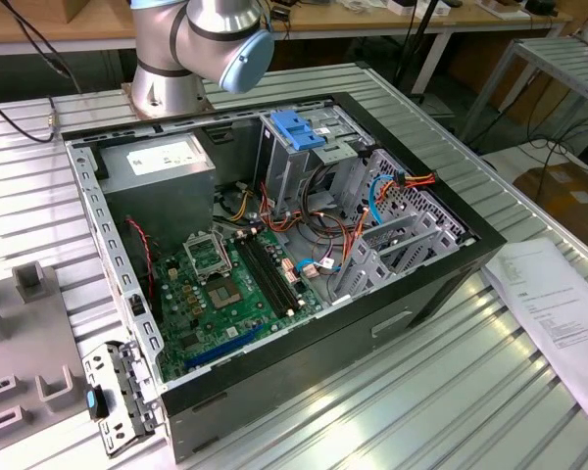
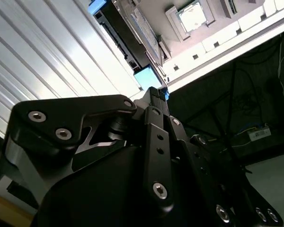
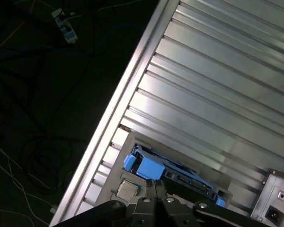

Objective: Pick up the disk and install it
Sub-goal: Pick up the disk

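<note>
On a ribbed metal table (image 1: 470, 392), from the exterior view's left to its right: a grey holder tray (image 1: 39, 333), an open computer case (image 1: 323, 343) with a blue bracket (image 1: 299, 127) topping its drive cage, then a paper sheet (image 1: 559, 313). In both wrist views the disk (image 3: 180, 173), grey with a blue rail, stands on its edge in a holder beside a processor chip (image 3: 128, 189), so it seems neither lifted nor installed. The pincer (image 3: 154, 182) hovers just over the disk's blue end tab. It is clenched, holding nothing; whether it is touching cannot be told.
</note>
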`<act>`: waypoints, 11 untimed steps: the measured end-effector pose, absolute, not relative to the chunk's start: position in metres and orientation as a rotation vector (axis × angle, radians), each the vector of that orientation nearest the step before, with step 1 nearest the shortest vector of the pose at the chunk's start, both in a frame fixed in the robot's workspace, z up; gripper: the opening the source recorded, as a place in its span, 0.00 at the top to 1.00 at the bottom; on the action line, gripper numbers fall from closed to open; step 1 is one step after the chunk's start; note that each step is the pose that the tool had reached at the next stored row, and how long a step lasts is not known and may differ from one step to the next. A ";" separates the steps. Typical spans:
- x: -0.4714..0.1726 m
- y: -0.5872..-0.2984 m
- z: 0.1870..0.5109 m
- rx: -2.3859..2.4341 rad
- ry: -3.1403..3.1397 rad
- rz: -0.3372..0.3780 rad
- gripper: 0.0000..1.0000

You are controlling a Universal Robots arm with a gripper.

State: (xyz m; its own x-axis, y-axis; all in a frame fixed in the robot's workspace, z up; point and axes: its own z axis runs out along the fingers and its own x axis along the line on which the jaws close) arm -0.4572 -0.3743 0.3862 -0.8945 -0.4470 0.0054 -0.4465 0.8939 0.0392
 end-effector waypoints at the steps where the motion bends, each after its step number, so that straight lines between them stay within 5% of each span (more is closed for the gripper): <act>1: -0.457 -0.374 0.386 0.766 -3.031 -0.057 0.89; 11: -0.457 -0.374 0.386 1.096 -2.924 -0.054 0.89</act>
State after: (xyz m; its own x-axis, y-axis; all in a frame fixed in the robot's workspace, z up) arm -0.4573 -0.3743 0.3862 -0.7535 -0.6574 0.0054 -0.6567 0.7531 0.0392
